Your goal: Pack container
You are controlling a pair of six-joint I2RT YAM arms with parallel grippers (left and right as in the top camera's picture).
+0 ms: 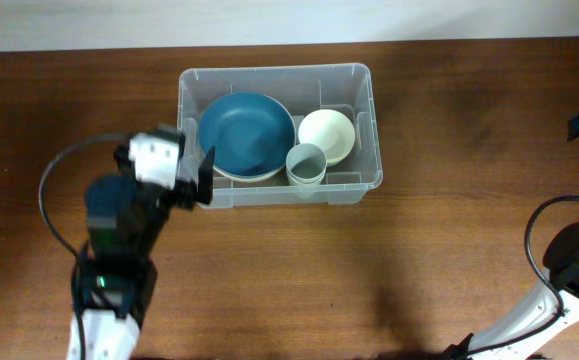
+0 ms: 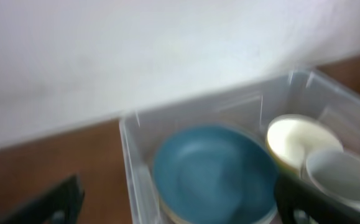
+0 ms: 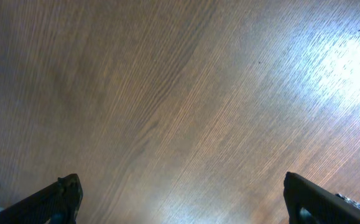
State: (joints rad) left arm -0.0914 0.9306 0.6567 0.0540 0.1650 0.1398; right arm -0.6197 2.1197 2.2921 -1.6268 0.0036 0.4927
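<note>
We see the bin loaded and both arms standing off it.

Our left gripper (image 1: 207, 178) hangs spread and empty just beside the left wall of the container (image 1: 269, 68), which sits at the far middle of the table (image 1: 369, 270). Inside it, the blue bowl (image 1: 246, 135) fills the left part, with the grey cup (image 1: 307, 163) and cream bowl (image 1: 327, 135) tucked close on the right, which we judge saves room. Our right gripper (image 3: 181, 199), fingers wide apart and holding nothing, hovers over bare wood well apart from the container, likely to leave it clear.
</note>
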